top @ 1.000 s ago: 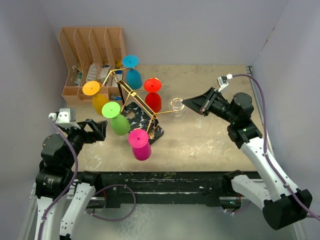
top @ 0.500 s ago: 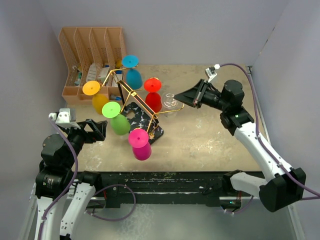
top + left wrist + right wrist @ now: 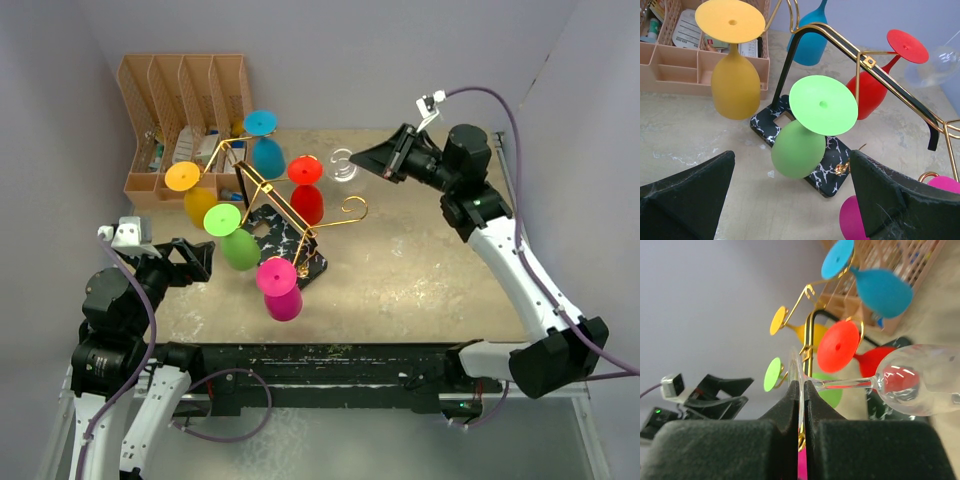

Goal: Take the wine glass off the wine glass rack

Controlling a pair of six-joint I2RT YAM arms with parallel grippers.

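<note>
Wine glass (image 3: 343,166) is now hanging free in the upper middle of the top view, having been carried up and away from the rack's (image 3: 308,258) empty scroll (image 3: 352,207), where it was sitting a second ago. The right gripper (image 3: 362,160) is pinching its foot edgewise, while the left gripper (image 3: 196,258) is idling at lower left, jaws spread. The removal is looking essentially accomplished.

The top view looks down from above and behind the arm bases over the whole bench (image 3: 430,270). The left wrist view faces the wine glass rack (image 3: 290,245) closely from its 8 o'clock, the right wrist view from 2 o'clock; all three share it.
</note>
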